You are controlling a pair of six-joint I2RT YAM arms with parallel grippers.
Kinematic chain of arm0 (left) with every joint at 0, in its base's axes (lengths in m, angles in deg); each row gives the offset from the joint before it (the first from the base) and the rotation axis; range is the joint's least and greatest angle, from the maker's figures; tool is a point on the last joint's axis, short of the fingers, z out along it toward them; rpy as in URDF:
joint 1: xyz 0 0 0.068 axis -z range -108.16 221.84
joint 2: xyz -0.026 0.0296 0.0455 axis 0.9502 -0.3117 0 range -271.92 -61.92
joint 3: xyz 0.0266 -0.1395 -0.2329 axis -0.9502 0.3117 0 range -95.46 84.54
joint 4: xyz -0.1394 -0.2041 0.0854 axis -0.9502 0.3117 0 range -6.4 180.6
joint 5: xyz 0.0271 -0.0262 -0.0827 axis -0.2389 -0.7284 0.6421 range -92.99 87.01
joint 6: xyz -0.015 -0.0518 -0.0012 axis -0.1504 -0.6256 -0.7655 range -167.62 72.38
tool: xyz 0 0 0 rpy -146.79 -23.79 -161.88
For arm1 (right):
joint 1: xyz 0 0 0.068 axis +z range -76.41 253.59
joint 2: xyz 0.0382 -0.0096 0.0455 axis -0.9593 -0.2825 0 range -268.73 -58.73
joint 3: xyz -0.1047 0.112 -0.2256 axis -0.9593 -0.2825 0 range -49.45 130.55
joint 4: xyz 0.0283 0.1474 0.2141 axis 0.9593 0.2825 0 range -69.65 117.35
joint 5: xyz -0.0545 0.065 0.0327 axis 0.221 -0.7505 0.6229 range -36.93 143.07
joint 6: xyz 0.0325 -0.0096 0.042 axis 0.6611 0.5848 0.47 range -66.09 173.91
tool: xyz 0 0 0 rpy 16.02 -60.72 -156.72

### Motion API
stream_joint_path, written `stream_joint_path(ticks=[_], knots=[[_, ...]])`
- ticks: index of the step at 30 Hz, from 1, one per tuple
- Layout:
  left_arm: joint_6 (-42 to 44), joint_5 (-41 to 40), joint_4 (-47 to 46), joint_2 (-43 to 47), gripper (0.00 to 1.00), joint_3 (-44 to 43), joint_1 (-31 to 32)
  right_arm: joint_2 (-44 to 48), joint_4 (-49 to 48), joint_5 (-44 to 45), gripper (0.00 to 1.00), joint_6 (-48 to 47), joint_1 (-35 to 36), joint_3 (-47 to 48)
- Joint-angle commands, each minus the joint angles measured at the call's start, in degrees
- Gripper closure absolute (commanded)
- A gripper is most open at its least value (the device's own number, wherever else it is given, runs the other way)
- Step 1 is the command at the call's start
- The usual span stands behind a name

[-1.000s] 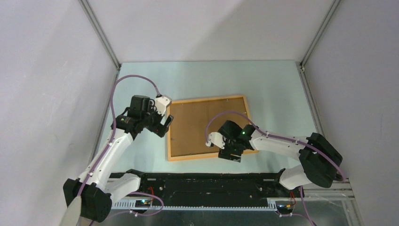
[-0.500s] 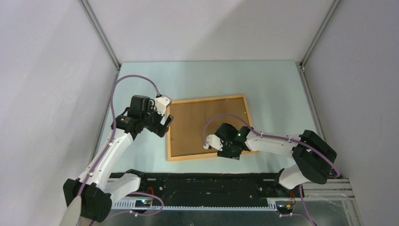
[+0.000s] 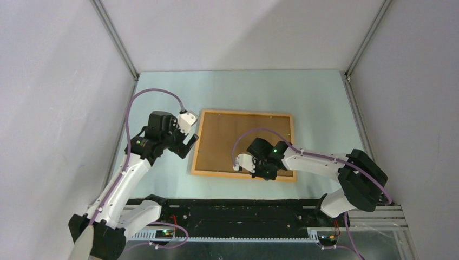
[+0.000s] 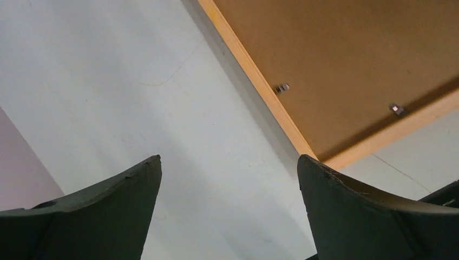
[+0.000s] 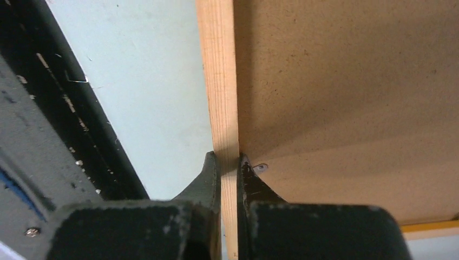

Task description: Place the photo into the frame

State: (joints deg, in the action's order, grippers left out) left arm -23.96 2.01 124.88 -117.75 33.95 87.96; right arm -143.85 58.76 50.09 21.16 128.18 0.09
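Frame first, seen from above: the frame [image 3: 246, 112] has turned since a second ago. It lay crooked then. Now it lies straighter in the middle of the desk [image 3: 325, 108], back side up, with the brown board [image 3: 227, 135] showing. The right claw [image 3: 267, 173] was apart a second ago and now pinches the near edge of the frame. I think the turn lines the frame up for the next step. The photo is not in sight. It may be under the board, but I cannot tell. The left claw [image 3: 188, 147] hangs just beside the frame's left edge.

Left wrist view: the fingers are wide apart and hold nothing. The frame's corner shows past them, with two little metal clips [image 4: 281, 88] on the board.

Right wrist view: the two fingers squeeze the thin orange wood strip, one on each side. The wood looks smooth and plain.
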Motion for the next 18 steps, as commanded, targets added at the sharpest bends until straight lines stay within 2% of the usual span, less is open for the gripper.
stream_joint_path(ticks=[1,11,18], knots=[[3.8,-2.2,-1.2,2.4,0.00,-0.7,3.6,3.2,4.8,-5.1,1.00,2.7,-3.2,6.9],[7.0,-3.9,-1.2,5.5,0.00,-1.6,13.7,4.9,13.6,-15.4,1.00,2.0,-11.0,16.3],[13.0,-7.7,-1.3,0.4,0.00,-4.7,21.8,3.9,20.6,-20.4,1.00,0.8,-14.8,24.4]])
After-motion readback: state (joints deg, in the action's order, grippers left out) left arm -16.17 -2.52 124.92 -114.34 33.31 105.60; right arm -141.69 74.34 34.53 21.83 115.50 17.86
